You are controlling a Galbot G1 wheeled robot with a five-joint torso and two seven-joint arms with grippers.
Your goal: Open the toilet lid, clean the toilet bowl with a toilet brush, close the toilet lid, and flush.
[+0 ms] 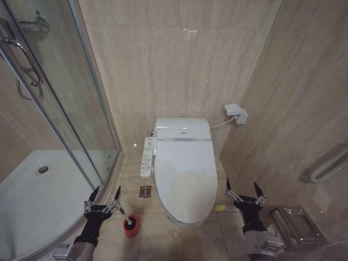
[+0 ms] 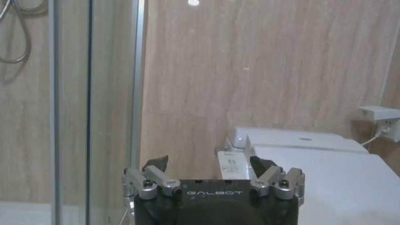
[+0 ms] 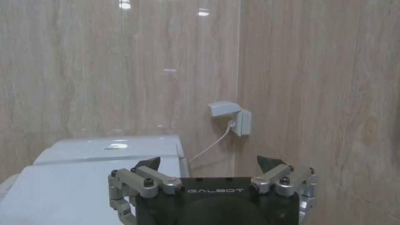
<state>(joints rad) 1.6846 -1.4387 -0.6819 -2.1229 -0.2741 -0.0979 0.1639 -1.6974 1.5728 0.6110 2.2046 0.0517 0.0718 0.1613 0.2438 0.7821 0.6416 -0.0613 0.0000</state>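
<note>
I am facing the toilet, whose toilet lid [image 1: 185, 174] is lying flat and closed over the toilet bowl [image 1: 180, 220], with the tank [image 1: 182, 129] behind it against the tiled wall. I am holding my left gripper [image 1: 106, 194] low on the toilet's left side, its fingers spread wide and gripping nothing, hovering beside the curved rim of the shower tray [image 1: 32, 201]. Just to the toilet side of that gripper, the toilet brush [image 1: 130, 223] is standing in its small red holder on the floor, near the lid's front left corner. The control panel [image 1: 146, 157] is running along the toilet's left side, and a floor drain [image 1: 144, 191] is sitting between it and the brush. I am holding my right gripper [image 1: 244, 191] on the toilet's right side, level with the lid's front half, fingers likewise splayed open and empty. A wall socket box [image 1: 236, 112] is sitting to the right of the tank, its cord running toward the toilet.
</note>
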